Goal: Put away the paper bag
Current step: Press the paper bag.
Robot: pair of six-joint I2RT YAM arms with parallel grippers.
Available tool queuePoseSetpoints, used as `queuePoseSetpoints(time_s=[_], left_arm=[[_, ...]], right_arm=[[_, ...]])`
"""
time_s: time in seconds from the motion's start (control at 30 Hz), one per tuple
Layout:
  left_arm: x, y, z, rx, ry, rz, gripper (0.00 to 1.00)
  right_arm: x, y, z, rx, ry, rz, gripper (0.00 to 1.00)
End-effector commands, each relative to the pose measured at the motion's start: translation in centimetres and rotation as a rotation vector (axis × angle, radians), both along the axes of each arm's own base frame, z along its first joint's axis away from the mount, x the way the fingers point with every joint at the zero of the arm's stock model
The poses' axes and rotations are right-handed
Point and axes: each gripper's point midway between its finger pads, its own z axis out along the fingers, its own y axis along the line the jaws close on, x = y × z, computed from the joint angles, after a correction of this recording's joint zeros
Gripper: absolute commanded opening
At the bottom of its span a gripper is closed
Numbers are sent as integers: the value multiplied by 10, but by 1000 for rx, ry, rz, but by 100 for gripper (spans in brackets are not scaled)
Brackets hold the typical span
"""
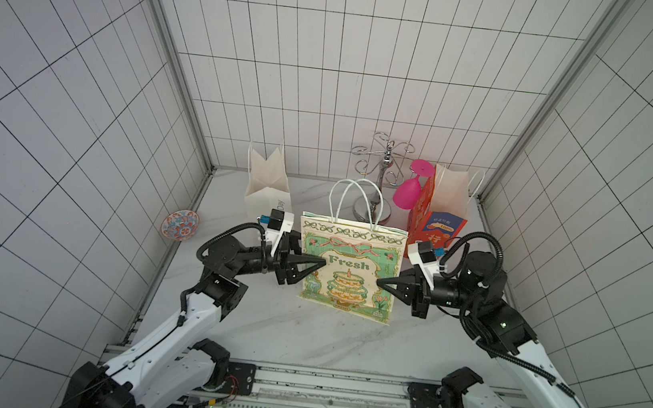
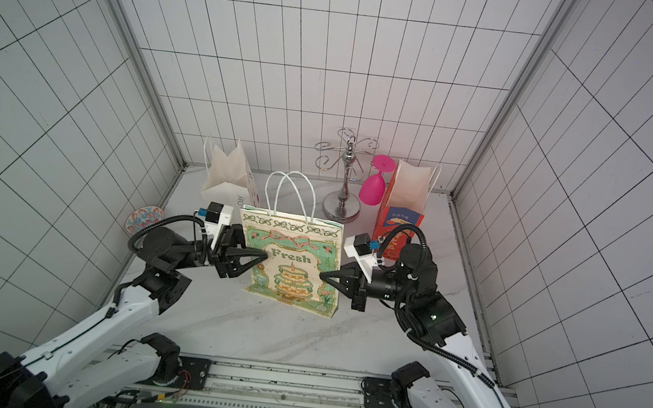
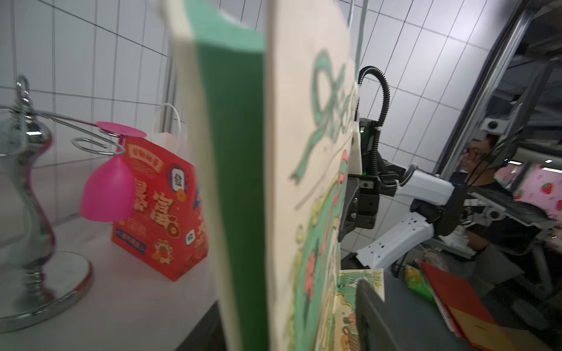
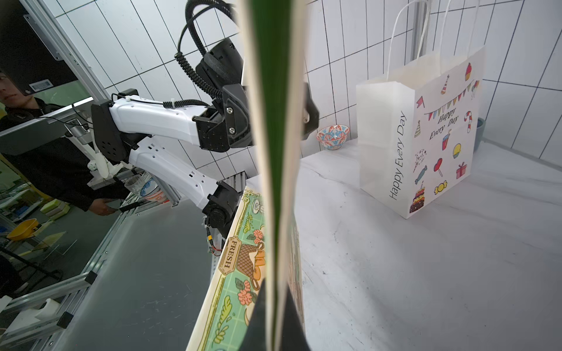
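Observation:
The paper bag (image 1: 351, 266) (image 2: 293, 264), green and cream with "Fresh" and a cake printed on it, stands upright mid-table with its white handles up. My left gripper (image 1: 310, 255) (image 2: 257, 249) is open and straddles the bag's left edge. In the left wrist view its dark front finger (image 3: 374, 319) stands a little off the printed panel, and the green side fold (image 3: 231, 182) lies between the jaws. My right gripper (image 1: 379, 282) (image 2: 321, 275) (image 4: 275, 319) is shut on the bag's right edge, pinching the side fold (image 4: 273, 121) flat.
At the back stand a white "Happy Every Day" bag (image 1: 266, 181) (image 4: 419, 136), a chrome glass rack (image 1: 378, 177) with a pink glass (image 1: 407, 193) hanging on it, and a red bag (image 1: 436, 213). A patterned bowl (image 1: 180, 225) sits by the left wall.

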Motion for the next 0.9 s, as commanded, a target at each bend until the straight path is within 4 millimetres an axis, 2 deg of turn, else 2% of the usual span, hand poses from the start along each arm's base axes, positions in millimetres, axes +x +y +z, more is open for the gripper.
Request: queuePoseSetpoints(time_s=[0.0, 0.03, 0.07, 0.1, 0.13, 0.17, 0.23, 0.4, 0.47, 0.57, 0.67, 0.7, 0.73, 0.77, 0.87], left_arm=[[-11, -2, 7, -11, -42, -47, 27], [-13, -1, 9, -12, -52, -53, 14], [-13, -2, 10, -12, -57, -55, 3], [-13, -2, 11, -12, -63, -57, 0], [-14, -2, 11, -11, -63, -58, 0], [-14, -2, 10, -10, -63, -60, 0], [-16, -3, 7, -8, -66, -62, 0], [-23, -5, 3, 5, -76, -82, 0], [-26, -6, 3, 8, -79, -93, 0], [-28, -7, 0, 17, -76, -109, 0], [-29, -8, 0, 20, -75, -116, 0], [-30, -8, 1, 18, -78, -117, 0], [-30, -8, 2, 18, -78, -118, 0], [-30, -9, 2, 17, -80, -118, 0], [-29, -8, 4, 16, -82, -115, 0]], right_arm=[[-9, 1, 35, 55, -83, 45, 0], [-8, 2, 33, 52, -77, 42, 0], [-8, 2, 31, 49, -70, 42, 5], [-8, 2, 31, 51, -69, 40, 29], [-7, 1, 33, 60, -65, 29, 48], [-5, 1, 38, 79, -63, 15, 52], [-1, -2, 55, 124, -77, -27, 55], [7, -6, 85, 170, -130, -93, 49], [9, -6, 92, 189, -143, -102, 39], [13, -7, 104, 229, -136, -121, 29], [4, -5, 120, 283, -144, -62, 23], [2, -5, 124, 290, -147, -50, 18], [1, -5, 126, 293, -153, -45, 5], [1, -5, 127, 294, -154, -46, 0], [2, -6, 127, 303, -147, -59, 0]])
